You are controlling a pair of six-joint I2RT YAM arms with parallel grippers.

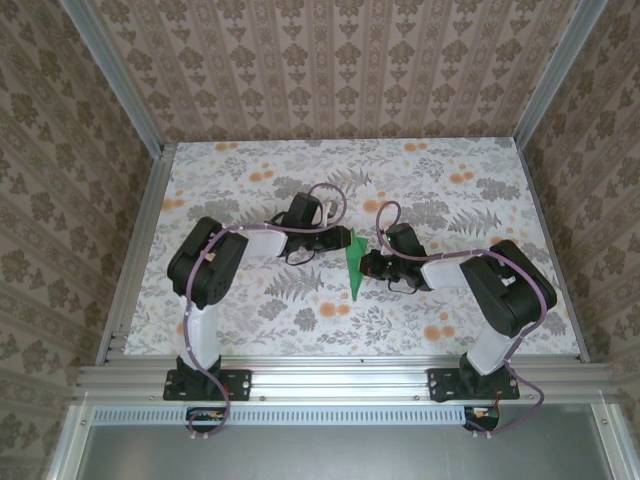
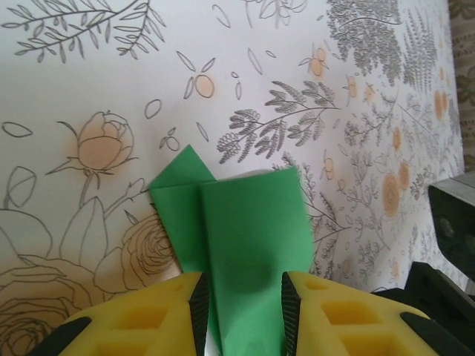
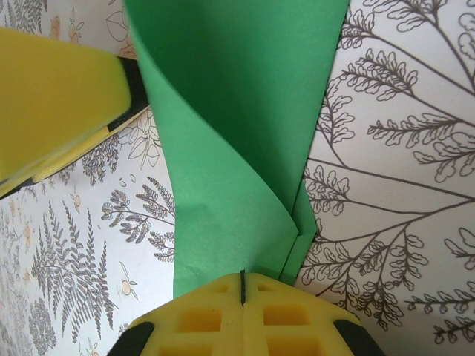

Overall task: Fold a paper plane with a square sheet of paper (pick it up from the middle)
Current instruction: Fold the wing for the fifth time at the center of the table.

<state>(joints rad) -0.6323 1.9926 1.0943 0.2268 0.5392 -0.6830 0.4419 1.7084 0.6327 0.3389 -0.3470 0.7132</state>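
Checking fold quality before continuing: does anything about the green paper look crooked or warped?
The folded bright green paper curls in a twist out of the shut right gripper rather than lying flat, and its layers gape near the grip.

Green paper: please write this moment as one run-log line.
green paper: partly folded | right end effector: shut on it | left end effector: open, paper between fingers

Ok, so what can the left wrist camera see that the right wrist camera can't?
Left wrist camera: the left gripper with its yellow fingers apart, the green paper between them, a pointed flap of it sticking out, and a peach rose drawn on the table. Right wrist camera: the right gripper pinched shut on the paper's folded edge, with fern drawings beside it. Both: the green paper, the flowery table and a bit of the left gripper.
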